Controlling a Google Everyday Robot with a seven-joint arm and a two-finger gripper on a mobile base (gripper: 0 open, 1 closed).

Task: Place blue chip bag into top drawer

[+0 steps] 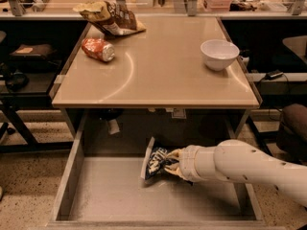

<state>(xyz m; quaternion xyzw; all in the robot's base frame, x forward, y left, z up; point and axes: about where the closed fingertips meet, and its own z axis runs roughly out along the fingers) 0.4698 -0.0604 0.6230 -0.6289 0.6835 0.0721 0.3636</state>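
Observation:
The blue chip bag [154,162] is a crinkled dark blue foil bag with white markings, standing on edge with its lower end on the bottom of the open top drawer [103,195], near the drawer's middle. My gripper [169,163] reaches in from the right on a thick white arm and is opening at the bag's right side. The drawer is a wide grey metal tray pulled out below the table top.
On the tan table [158,75] stand a white bowl [219,54] at the right, a crushed red-orange can [98,49] at the left and a yellow-brown chip bag [109,17] at the back left. Dark desks and chairs flank the table.

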